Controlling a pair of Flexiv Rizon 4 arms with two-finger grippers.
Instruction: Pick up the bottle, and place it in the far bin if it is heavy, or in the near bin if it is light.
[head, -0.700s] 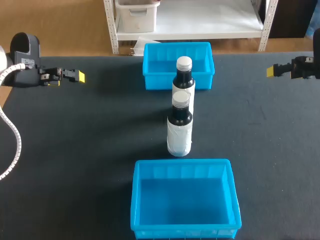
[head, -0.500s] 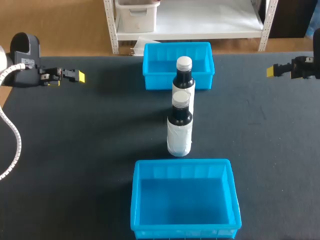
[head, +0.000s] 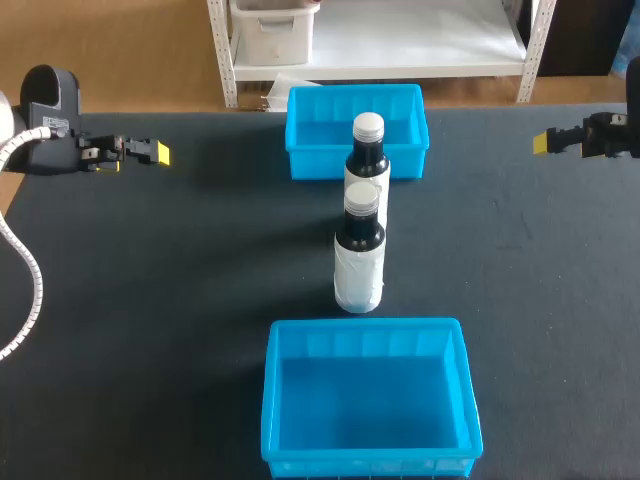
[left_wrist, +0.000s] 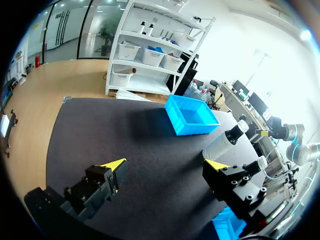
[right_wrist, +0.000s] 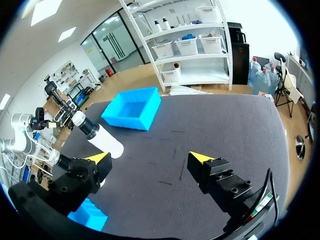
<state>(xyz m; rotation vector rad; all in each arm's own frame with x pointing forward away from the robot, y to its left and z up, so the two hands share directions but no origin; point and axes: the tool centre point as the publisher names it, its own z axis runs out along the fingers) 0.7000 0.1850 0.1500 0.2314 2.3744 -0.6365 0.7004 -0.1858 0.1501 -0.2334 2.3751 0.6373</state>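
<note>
Two dark bottles with white labels and white caps stand upright in a row at the table's middle: the near bottle (head: 359, 258) and the far bottle (head: 366, 158). The far bin (head: 315, 165) is blue and stands behind them; the near bin (head: 272, 400), also blue, stands before them. My left gripper (head: 150, 152) hovers open at the far left, well away from the bottles. My right gripper (head: 545, 142) hovers open at the far right. In the left wrist view the open gripper (left_wrist: 166, 165) holds nothing, and a bottle (left_wrist: 224, 143) lies ahead. The right gripper (right_wrist: 150, 157) is likewise empty, with a bottle (right_wrist: 98, 137) ahead of it.
Both bins hold nothing. Dark table surface (head: 200, 280) stretches wide on either side of the bottles. The far bin (left_wrist: 197, 128) and a corner of the near bin (left_wrist: 226, 227) show in the left wrist view; the right wrist view shows the far bin (right_wrist: 122, 121).
</note>
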